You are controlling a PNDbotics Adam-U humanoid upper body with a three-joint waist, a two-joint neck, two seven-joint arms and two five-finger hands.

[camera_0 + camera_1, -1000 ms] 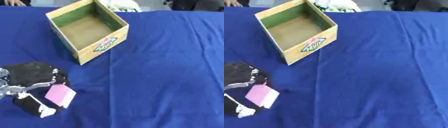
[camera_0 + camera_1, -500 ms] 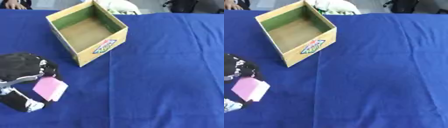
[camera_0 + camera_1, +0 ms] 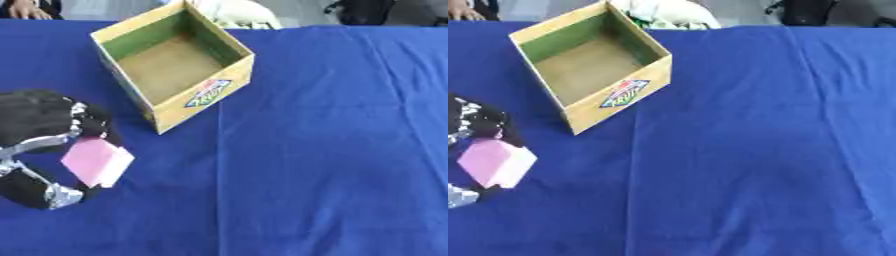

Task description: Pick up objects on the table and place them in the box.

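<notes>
Left hand [image 3: 44, 135] curled round a pink block [image 3: 96, 162], pinching it just left of the open box [image 3: 203, 95] on blue cloth [image 3: 332, 150]

We look down from the head through 2 eyes set side by side, both facing the blue worktop [image 3: 332, 150] steeply from near above. Both views share the open box [image 3: 223, 62] at upper left and the cloth's far edge. The left eye view shows more of the near-left corner than the right.
</notes>
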